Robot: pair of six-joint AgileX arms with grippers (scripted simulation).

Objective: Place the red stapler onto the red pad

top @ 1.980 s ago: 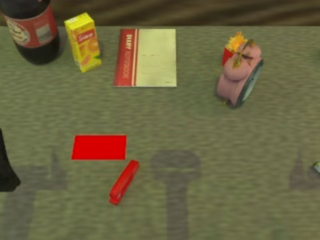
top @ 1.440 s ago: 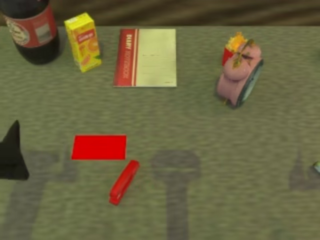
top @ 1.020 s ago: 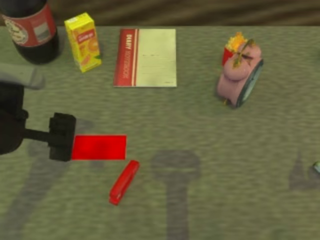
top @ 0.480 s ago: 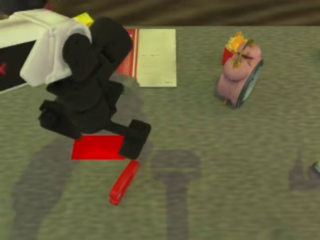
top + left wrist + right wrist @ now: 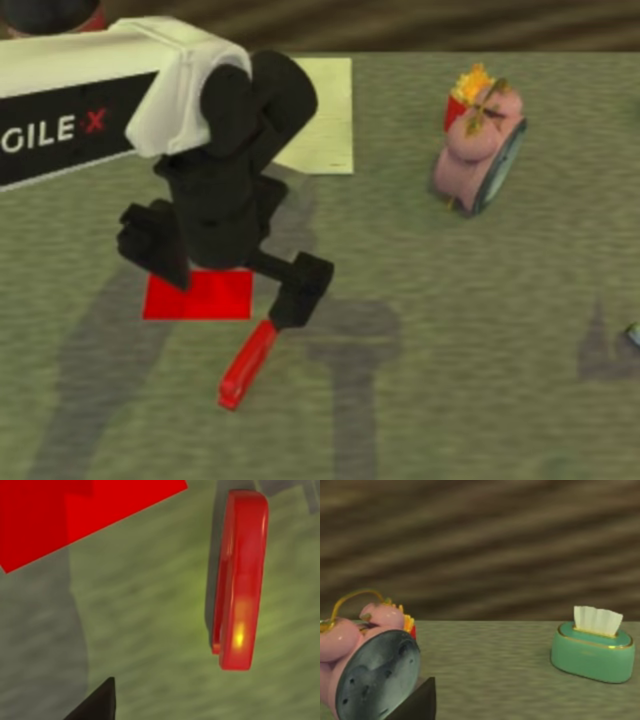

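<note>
The red stapler [image 5: 247, 365] lies slantwise on the olive table, just in front of the red pad's [image 5: 200, 297] right corner and off it. My left arm reaches in from the left, and its gripper [image 5: 292, 300] hovers over the stapler's far end, open and holding nothing. The arm hides the pad's back edge. In the left wrist view the stapler [image 5: 240, 580] lies whole below the camera, the pad [image 5: 75, 515] beside it, and one dark fingertip [image 5: 102, 702] shows. My right gripper [image 5: 632, 335] is parked at the table's right edge, open.
A pink round clock-like object [image 5: 478, 150] stands at the back right, with a red box of yellow fries behind it. A cream notebook [image 5: 322, 115] at the back is half hidden by my left arm. A green tissue box [image 5: 592, 655] shows in the right wrist view.
My left arm has swept in from the left edge, across the pad, to above the stapler's far end. It now hides the juice box, the bottle and part of the notebook. Stapler and pad have not moved.
</note>
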